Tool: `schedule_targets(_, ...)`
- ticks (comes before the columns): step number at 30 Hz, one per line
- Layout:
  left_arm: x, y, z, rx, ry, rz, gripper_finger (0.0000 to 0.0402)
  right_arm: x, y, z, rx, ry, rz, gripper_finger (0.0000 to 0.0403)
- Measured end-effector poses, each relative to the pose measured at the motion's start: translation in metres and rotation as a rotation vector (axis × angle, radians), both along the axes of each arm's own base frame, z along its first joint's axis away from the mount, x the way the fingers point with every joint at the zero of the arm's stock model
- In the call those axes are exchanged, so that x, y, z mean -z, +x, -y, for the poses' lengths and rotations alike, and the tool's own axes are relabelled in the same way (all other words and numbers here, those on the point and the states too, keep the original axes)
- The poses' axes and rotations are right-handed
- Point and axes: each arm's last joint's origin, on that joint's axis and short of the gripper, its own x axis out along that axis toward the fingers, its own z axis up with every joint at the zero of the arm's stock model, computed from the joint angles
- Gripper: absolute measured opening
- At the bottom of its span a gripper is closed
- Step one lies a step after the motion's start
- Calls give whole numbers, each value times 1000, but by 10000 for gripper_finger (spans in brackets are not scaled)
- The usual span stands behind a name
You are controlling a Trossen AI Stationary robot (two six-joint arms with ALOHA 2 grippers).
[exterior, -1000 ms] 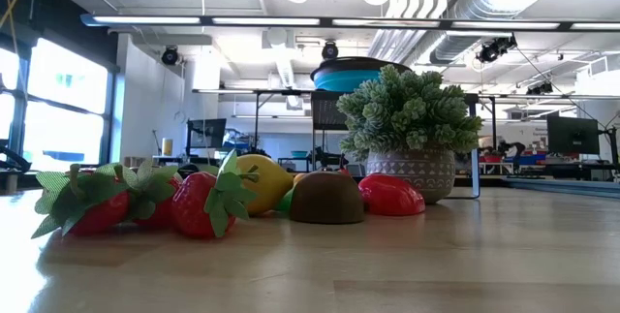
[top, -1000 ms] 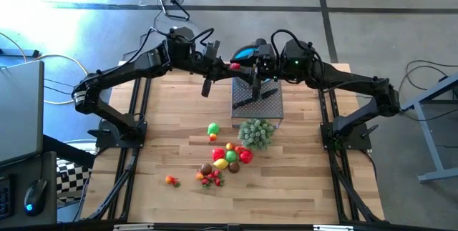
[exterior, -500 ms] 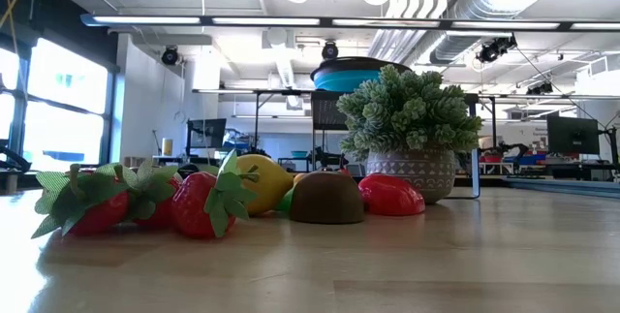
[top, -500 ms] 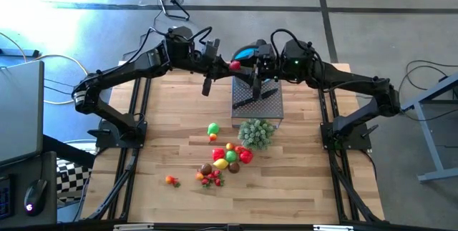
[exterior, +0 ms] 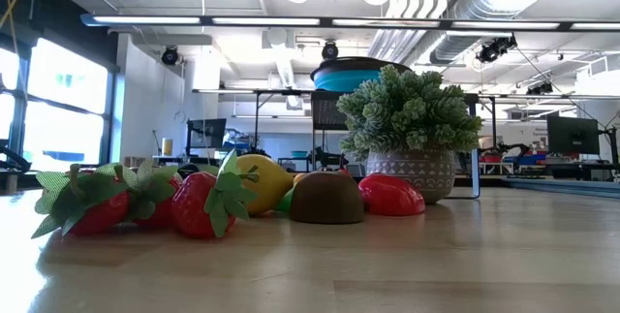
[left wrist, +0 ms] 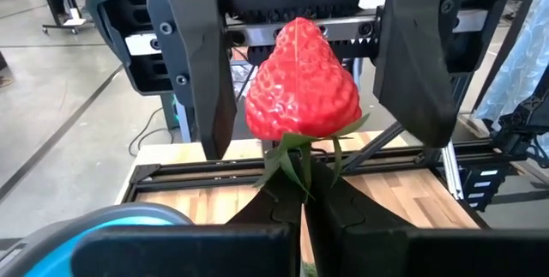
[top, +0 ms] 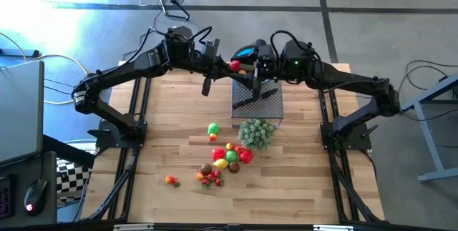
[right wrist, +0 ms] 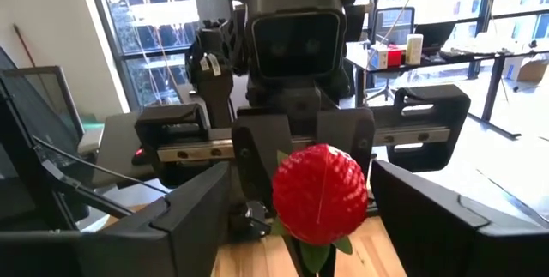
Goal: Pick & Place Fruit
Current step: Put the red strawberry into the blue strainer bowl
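Left gripper (left wrist: 302,213): you see it clamped on the green leaves of a red plastic strawberry (left wrist: 302,84), above the table's far edge | right gripper (right wrist: 300,200): fingers spread either side, not touching | blue bowl (left wrist: 94,234): cut off | other toy fruits (top: 227,158): heaped mid-table, partly overlapping.

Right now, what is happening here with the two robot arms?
The two arms meet at the far edge of the table, above the blue bowl. The left gripper is shut on the leafy stem of a red strawberry and holds it up between the open fingers of the right gripper, which stand on both sides of the berry without touching it. It looks like a handover. The other fruits lie on the table near a small potted plant.
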Motion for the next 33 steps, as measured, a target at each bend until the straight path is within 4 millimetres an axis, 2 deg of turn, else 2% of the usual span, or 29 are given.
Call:
schedule_targets(23,0,0,0,-1,-20,-3,1,-1,0,0,2,-1,8,140)
schedule_targets(33,-1,1,0,-4,-7,14,15,-2,0,0,2,-3,17,149)
